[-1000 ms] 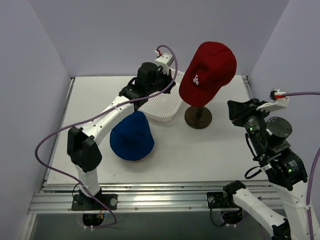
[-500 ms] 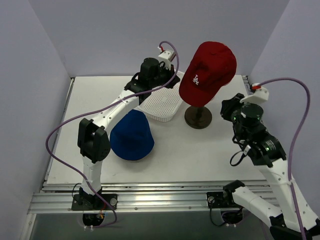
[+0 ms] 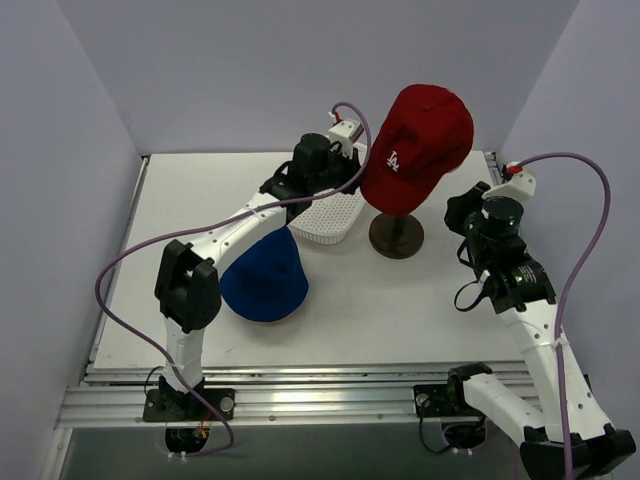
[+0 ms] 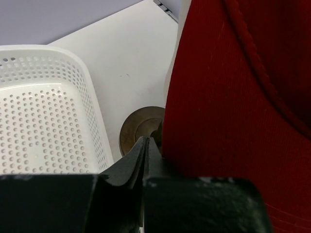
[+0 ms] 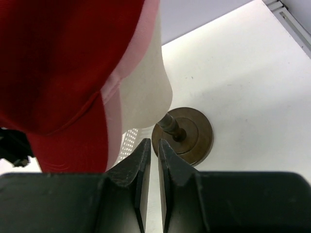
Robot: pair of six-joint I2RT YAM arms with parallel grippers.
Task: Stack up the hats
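A dark red cap [image 3: 415, 140] with a white logo sits on the mannequin head. Under it a pale pink cap [image 5: 127, 63] shows only as a band along the red cap's [image 5: 58, 63] edge. The royal-blue bucket hat [image 3: 265, 275] lies on the table to the front left. My left gripper [image 3: 350, 172] is shut and holds nothing, its tips [image 4: 145, 141] right beside the red cap's [image 4: 233, 87] left side. My right gripper [image 3: 452, 215] hovers right of the stand, its jaws [image 5: 150, 143] nearly together with a thin slit and nothing in it.
The cream mannequin head [image 5: 146, 92] stands on a brown round base [image 3: 397, 235], which also appears under both wrists [image 4: 138, 133] [image 5: 187, 133]. A white perforated basket [image 3: 325, 215] lies just left of the base, under the left arm. Walls close in the table on three sides.
My left arm has swung right, up against the red cap. My right arm has come down and turned in toward the stand, its jaws narrowing a little. The hats have not moved.
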